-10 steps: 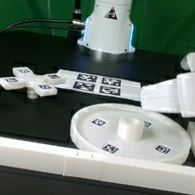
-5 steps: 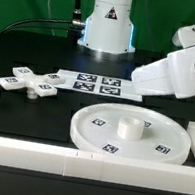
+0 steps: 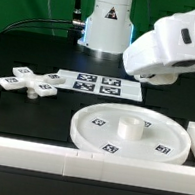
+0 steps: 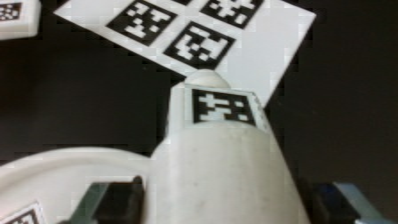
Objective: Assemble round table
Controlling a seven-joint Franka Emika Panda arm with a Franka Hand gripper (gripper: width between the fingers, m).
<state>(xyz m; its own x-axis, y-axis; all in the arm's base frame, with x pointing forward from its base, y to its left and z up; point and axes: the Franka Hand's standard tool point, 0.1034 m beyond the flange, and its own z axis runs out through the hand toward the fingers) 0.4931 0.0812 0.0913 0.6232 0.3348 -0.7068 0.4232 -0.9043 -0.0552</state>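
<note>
Black bench (image 3: 33,111), green backdrop. Your arm (image 3: 174,46) has swung up to upper right over the last second; tool (image 4: 222,200) is clamped on the leg (image 4: 217,140), airborne. Disc (image 3: 157,127) sits lower centre, so hub (image 3: 132,126) insertion looks next.

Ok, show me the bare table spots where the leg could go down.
The tool holds the leg. Biggest bare patch: black table between cross-shaped foot, disc and front rail. Another strip lies between marker board and robot base. Crowded: foot and board sit close; disc fills the exterior view's right.
</note>
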